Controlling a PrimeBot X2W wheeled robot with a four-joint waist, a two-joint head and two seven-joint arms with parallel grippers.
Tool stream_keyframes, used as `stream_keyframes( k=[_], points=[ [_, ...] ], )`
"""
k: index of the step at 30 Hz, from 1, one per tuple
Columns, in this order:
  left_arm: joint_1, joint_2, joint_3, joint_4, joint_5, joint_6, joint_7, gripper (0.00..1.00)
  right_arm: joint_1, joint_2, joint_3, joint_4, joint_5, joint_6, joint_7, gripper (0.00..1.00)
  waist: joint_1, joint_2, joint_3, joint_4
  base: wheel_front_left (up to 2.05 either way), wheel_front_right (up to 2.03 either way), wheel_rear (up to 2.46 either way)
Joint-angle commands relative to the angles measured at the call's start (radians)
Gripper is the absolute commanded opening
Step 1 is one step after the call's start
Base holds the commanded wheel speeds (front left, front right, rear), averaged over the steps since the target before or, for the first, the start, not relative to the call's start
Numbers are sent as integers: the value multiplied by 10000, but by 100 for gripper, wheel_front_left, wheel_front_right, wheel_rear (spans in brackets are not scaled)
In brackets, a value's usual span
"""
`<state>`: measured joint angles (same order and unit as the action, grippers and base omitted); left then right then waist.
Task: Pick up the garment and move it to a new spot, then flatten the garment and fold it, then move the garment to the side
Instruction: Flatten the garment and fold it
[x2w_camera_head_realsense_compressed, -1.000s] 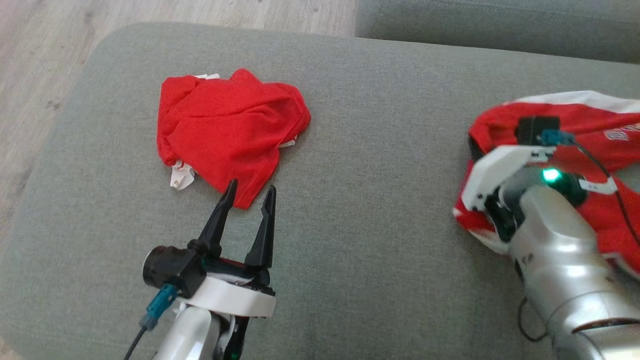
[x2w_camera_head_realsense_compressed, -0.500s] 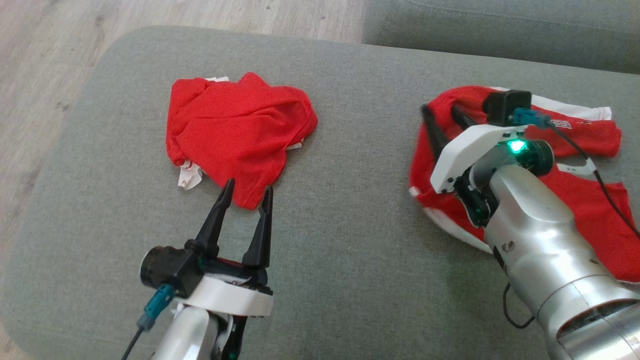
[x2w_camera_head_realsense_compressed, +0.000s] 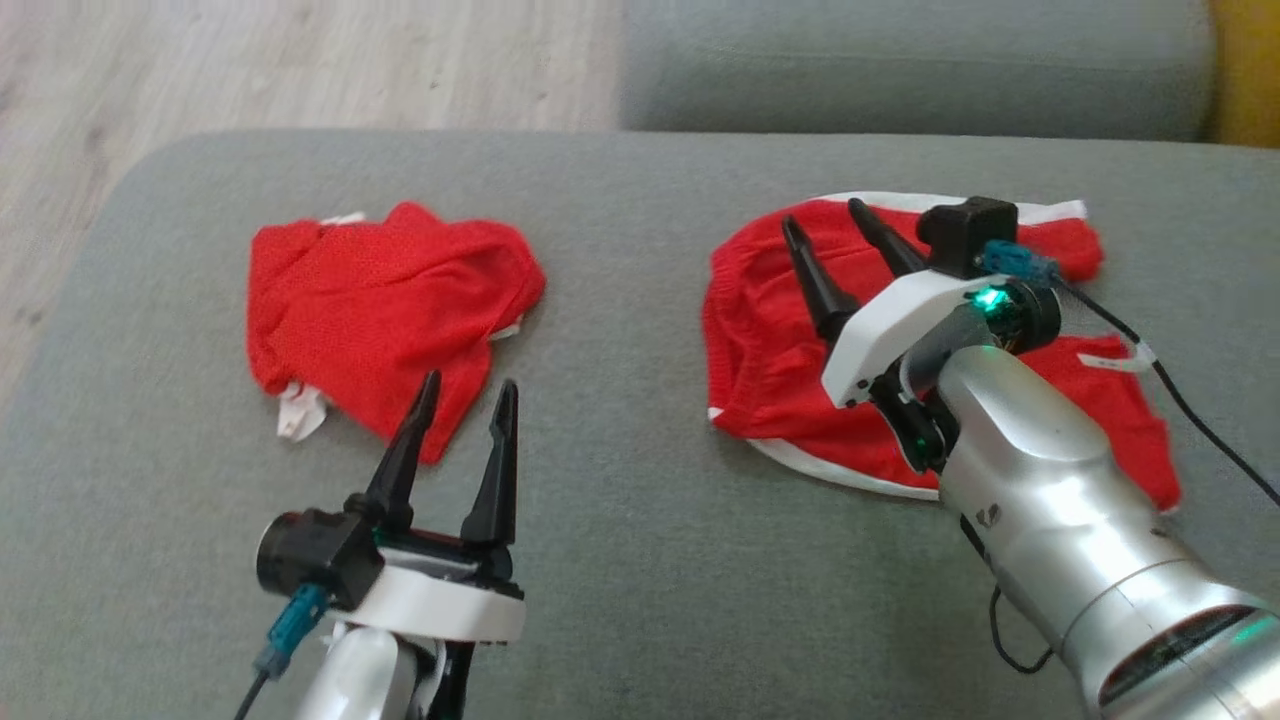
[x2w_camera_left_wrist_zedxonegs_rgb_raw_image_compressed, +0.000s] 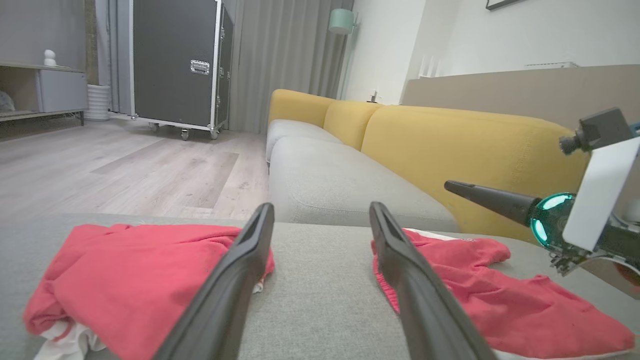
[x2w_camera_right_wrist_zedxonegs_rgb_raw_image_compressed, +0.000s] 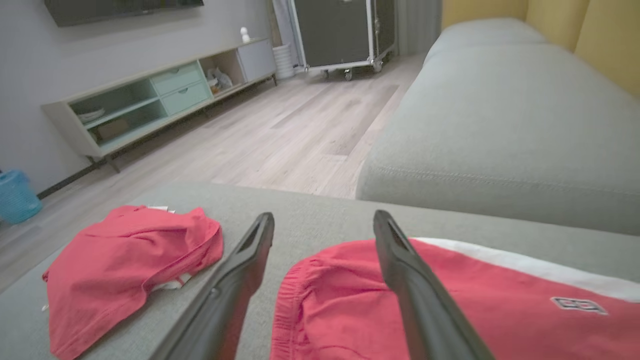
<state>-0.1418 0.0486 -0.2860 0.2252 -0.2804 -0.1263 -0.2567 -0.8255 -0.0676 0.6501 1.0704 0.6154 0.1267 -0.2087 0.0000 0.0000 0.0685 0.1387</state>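
Garment (x2w_camera_head_realsense_compressed: 770, 350): red with white trim, it is lying loosely spread on the right part of the grey cushion (x2w_camera_head_realsense_compressed: 620, 300), free of both grippers.
Right gripper (x2w_camera_head_realsense_compressed: 822, 214): it is hovering above the garment's left half, its fingers standing wide apart and gripping nothing.
Left gripper (x2w_camera_head_realsense_compressed: 470, 382): it is hanging wide and empty, its tips pointing at the near corner of the second red garment (x2w_camera_head_realsense_compressed: 380, 300).
Second red garment: it is lying crumpled on the cushion's left part, well apart from the first.
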Motion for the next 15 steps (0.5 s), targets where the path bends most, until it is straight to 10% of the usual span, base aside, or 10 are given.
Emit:
stream_keyframes(
  k=[1, 7, 15],
  points=[
    [-141, 16, 398, -364, 72, 21, -51, 100, -103, 174, -19, -163, -89, 40, -227, 100, 0, 0, -331, -383, 0, 0, 0],
    [78, 16, 511, -536, 48, 63, -51, 100, 383, -91, -1168, -264, -744, 40, -519, 100, 0, 0, -710, -1024, 0, 0, 0],
    [109, 16, 663, -748, 13, 152, -51, 100, 3020, -793, -4514, -3462, -2543, 40, -528, 100, 0, 0, -715, -1689, 0, 0, 0]
  ],
)
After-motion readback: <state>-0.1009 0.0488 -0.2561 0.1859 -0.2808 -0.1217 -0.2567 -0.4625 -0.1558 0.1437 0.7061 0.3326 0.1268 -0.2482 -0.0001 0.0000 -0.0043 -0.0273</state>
